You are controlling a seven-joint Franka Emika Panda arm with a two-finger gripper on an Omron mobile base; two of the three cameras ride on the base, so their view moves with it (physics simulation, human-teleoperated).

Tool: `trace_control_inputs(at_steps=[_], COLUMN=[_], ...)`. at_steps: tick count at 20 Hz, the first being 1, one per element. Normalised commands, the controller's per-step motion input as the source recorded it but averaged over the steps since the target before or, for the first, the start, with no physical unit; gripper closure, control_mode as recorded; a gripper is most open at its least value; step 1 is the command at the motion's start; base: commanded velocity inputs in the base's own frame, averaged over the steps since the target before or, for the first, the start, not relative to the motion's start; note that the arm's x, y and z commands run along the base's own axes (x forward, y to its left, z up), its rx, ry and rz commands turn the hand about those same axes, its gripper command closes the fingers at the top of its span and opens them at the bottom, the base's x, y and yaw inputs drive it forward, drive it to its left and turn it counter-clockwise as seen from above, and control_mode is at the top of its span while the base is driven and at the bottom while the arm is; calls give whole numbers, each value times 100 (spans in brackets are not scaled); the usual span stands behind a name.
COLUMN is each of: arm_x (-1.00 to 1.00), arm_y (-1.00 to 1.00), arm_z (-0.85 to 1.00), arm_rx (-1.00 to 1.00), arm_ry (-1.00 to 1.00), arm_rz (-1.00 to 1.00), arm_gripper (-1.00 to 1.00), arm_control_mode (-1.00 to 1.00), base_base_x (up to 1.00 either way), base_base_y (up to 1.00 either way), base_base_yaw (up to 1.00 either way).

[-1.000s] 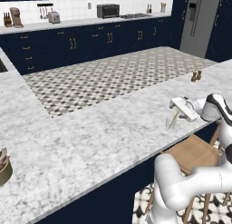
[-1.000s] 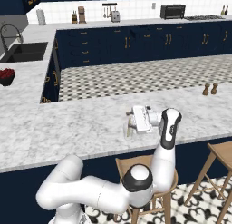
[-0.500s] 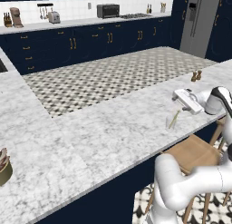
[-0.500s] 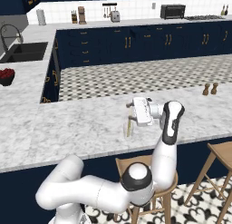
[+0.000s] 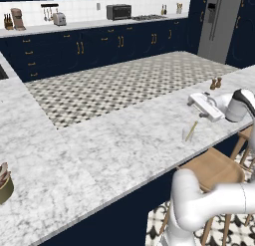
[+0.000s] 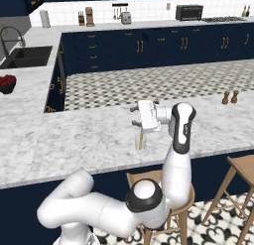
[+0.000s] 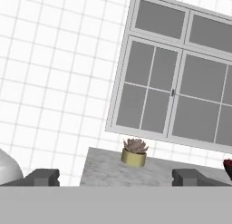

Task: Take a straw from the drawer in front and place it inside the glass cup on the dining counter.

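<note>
The straw (image 5: 191, 131), light, stiff and thin, leans inside the fragile glass cup (image 6: 141, 142) near the tabletop's (image 5: 114, 145) front edge, best pinched mid-length, while the gripper (image 5: 199, 104) hovers above, released and empty.

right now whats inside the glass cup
The yellow-green straw stands tilted inside the glass cup on the dining counter. The cup's clear walls hide nothing else; its bottom is too small to judge.
</note>
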Motion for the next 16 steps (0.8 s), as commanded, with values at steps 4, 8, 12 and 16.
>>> trace_control_inputs(at_steps=[4,8,12,16], arm_x=[-42,-33,-22,-14], arm_y=[36,30,25,20], arm_z=[10,1,0,-2], arm_rx=[0,-4,-2,0], arm_ry=[0,1,4,10], arm_rz=[-7,-7,-5,-3], arm_gripper=[-100,-100,-100,-100], arm_control_mode=[-100,-100,-100,-100], base_base_x=[0,0,0,0], base_base_y=[0,0,0,0], base_base_yaw=[0,0,0,0])
